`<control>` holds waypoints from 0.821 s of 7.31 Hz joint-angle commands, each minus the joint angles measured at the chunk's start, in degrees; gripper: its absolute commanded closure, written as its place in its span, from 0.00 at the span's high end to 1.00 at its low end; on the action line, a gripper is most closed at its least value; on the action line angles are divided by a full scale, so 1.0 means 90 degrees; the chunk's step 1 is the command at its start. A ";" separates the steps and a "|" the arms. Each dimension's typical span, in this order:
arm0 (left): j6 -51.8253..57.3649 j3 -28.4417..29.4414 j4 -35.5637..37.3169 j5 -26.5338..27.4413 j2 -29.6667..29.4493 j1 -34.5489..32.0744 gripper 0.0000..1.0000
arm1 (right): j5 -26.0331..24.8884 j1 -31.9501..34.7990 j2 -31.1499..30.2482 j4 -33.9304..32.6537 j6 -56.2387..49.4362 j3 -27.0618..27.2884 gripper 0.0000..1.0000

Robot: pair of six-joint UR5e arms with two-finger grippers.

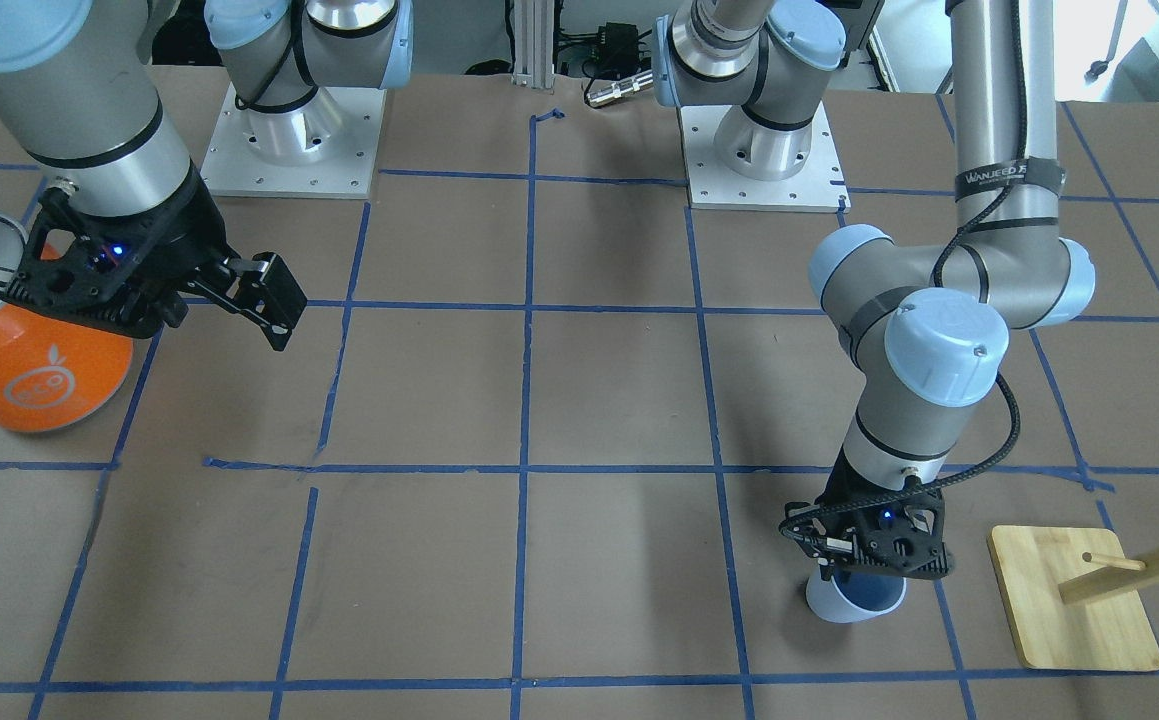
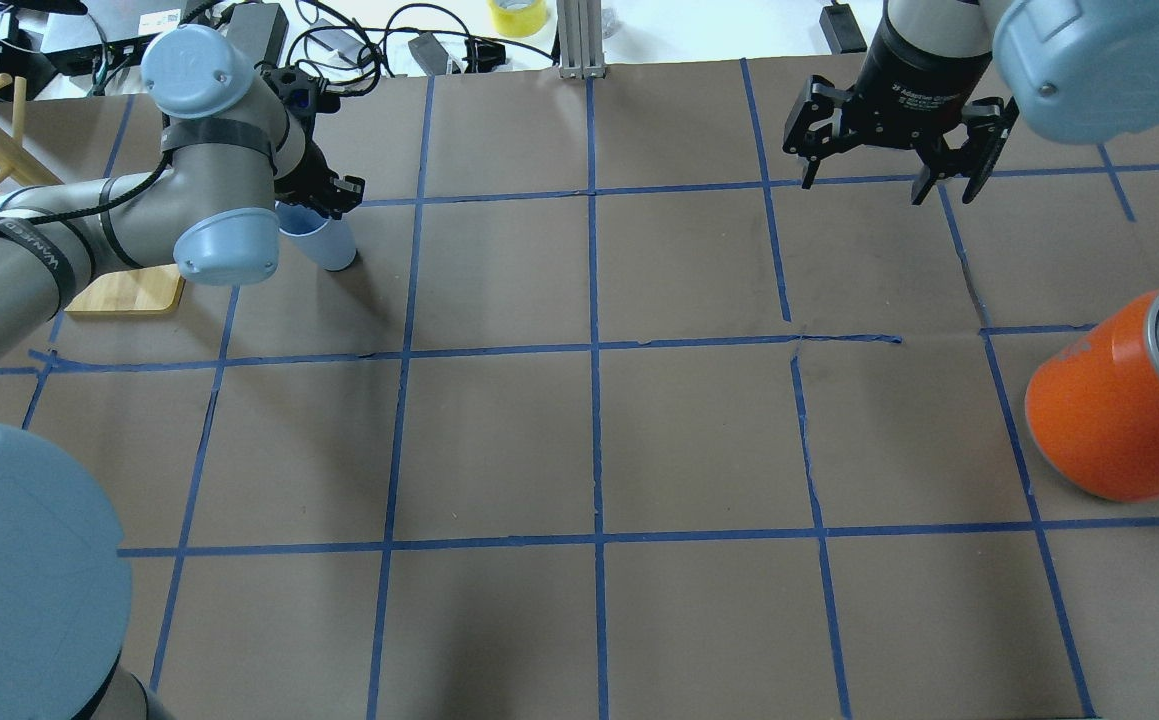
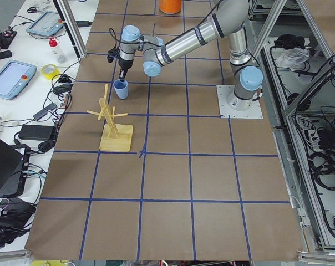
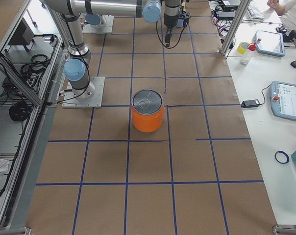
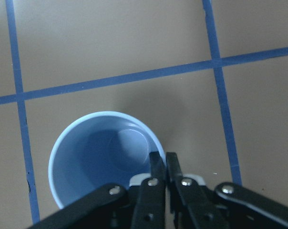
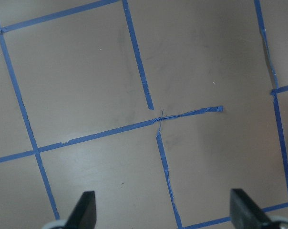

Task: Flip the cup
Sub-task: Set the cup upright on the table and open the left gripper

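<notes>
The small pale blue tapered plastic cup [image 5: 106, 160] stands mouth-up, its rim wall pinched between the left gripper's [image 5: 162, 164] closed-in fingers directly above.

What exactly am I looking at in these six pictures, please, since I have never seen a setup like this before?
These are six cameras on one moment. Two robot arms stand bolted to a brown table marked with blue tape lines. Four cameras are fixed: one across the table facing the robot, one behind it looking down, and one at each end of the table. Two more ride on the wrists.

The left gripper is shut on the rim of a small pale blue cup, which stands mouth up; one finger is inside and one outside. The front-facing view shows the same cup under that arm. Beside it is a wooden peg rack on a square base.

The right gripper hangs open and empty above the table. Nearby stands a large orange can with a silver lid.
</notes>
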 commanded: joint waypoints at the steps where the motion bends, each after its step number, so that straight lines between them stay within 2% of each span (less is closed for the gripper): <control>1: -0.0298 0.0039 -0.0254 0.0056 0.0239 -0.0054 1.00 | -0.0014 0.0000 0.0000 0.0017 0.0004 0.0005 1.00; 3: -0.0418 0.0952 -0.3306 0.0065 0.1115 -0.0065 1.00 | -0.0014 0.0000 0.0000 0.0017 0.0004 0.0014 1.00; 4: -0.0437 0.1422 -0.4464 0.0094 0.1516 -0.0055 1.00 | -0.0023 -0.0010 0.0000 0.0017 0.0004 0.0034 1.00; 6: -0.0506 0.1583 -0.5535 0.0036 0.2375 -0.0065 1.00 | -0.0014 0.0000 0.0000 0.0017 0.0004 0.0034 1.00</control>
